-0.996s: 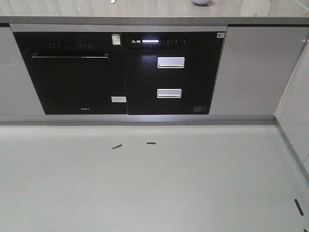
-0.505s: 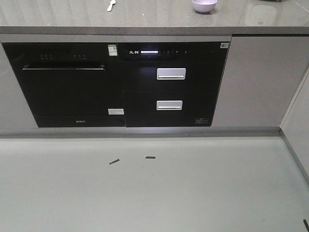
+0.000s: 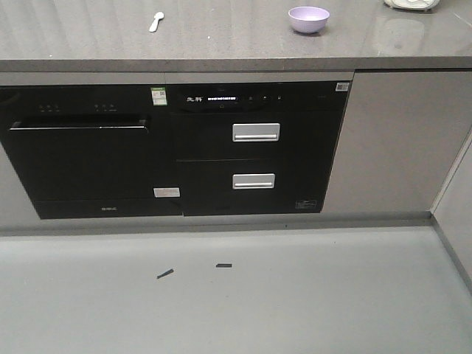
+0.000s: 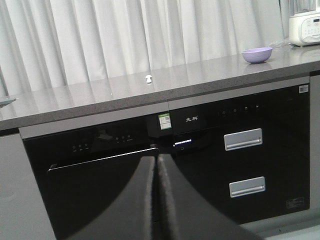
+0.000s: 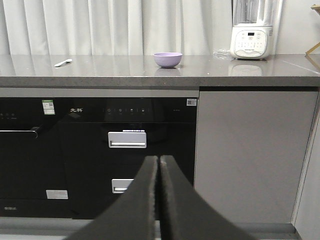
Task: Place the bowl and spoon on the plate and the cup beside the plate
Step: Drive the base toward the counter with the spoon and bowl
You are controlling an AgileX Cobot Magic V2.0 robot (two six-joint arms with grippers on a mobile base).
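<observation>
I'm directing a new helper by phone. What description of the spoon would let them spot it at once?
Find the long grey countertop above the black built-in appliances. The spoon lies on it toward the left, roughly above the green sticker, far left of the purple bowl. It is small, pale and slender, where the bowl is round and purple.

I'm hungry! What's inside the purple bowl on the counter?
Nothing shows inside the bowl: the front view sees only bare purple. The rim hides its near inner wall, so something small could sit there.
</observation>
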